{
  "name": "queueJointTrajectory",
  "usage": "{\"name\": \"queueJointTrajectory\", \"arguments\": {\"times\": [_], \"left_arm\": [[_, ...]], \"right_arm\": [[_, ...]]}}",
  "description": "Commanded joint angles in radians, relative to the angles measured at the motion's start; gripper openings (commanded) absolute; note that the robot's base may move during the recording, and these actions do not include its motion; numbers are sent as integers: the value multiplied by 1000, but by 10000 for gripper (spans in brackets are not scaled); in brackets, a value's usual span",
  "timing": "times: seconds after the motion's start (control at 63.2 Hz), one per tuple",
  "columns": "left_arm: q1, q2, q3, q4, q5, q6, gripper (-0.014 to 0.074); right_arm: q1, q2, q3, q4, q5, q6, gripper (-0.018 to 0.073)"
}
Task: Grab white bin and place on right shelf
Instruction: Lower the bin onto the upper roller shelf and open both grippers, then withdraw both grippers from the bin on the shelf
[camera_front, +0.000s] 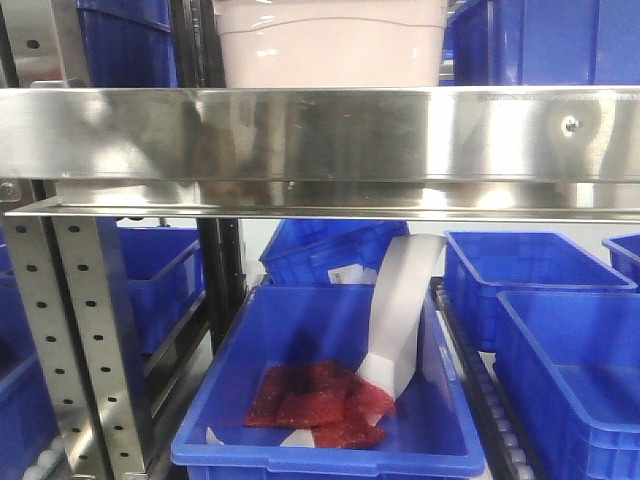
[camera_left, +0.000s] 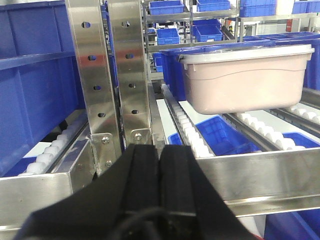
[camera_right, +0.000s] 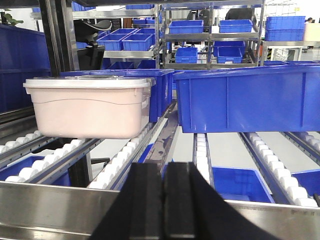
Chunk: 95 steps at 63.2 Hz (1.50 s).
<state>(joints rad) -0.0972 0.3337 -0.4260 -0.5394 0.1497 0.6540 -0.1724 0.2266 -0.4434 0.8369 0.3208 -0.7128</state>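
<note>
The white bin (camera_right: 89, 106) sat lidded on the roller tracks of the right shelf (camera_front: 320, 135), behind the shelf's front rail. Left gripper (camera_left: 159, 172) was closed, fingers pressed together and holding nothing, positioned in front of the rail; the bin lay beyond it, up and to the right. Right gripper (camera_right: 163, 187) was likewise closed and empty, with the bin beyond the rail to its left. A blue bin (camera_right: 247, 97) stood beside the white bin.
</note>
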Motion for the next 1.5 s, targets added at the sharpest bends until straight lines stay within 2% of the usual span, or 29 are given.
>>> {"name": "queueJointTrajectory", "arguments": {"times": [0.0,0.332,0.38,0.411,0.459,0.475,0.522,0.57,0.586,0.744,0.934,1.045,1.092,1.488], "left_arm": [[-5,7,-28,-17,-73,3,-117],[-5,7,-28,-31,-74,3,-117],[-5,7,-28,-20,-75,-16,-117],[-5,7,-28,31,-75,-75,-117],[-5,5,-28,161,-71,-219,-117],[-5,5,-28,234,-71,-297,-116],[-5,5,-23,399,-71,-466,-117],[-5,4,-13,491,-79,-549,-117],[-5,0,-8,497,-86,-565,-117],[-5,-87,110,465,-124,-568,-117],[-4,-268,321,448,-138,-568,-117],[-2,-361,461,423,-220,-565,-117],[-2,-353,451,428,-141,-565,-117],[-4,-356,456,432,-176,-565,-117]], "right_arm": [[-4,8,-27,20,-71,-2,71],[-4,8,-27,20,-71,-2,71],[-4,8,-27,20,-71,-2,71],[-4,8,-27,20,-71,-2,71],[-4,8,-27,20,-71,-2,71],[-4,8,-27,20,-71,-2,71],[-4,8,-27,20,-71,-2,71],[-4,8,-27,20,-71,-2,71],[-4,8,-27,20,-71,-2,71],[-4,8,-27,20,-71,-2,71],[-4,8,-27,20,-71,-2,71],[-4,8,-27,20,-71,-2,71],[-4,9,-27,20,-71,-2,71],[-4,9,-27,20,-63,-2,71]]}}
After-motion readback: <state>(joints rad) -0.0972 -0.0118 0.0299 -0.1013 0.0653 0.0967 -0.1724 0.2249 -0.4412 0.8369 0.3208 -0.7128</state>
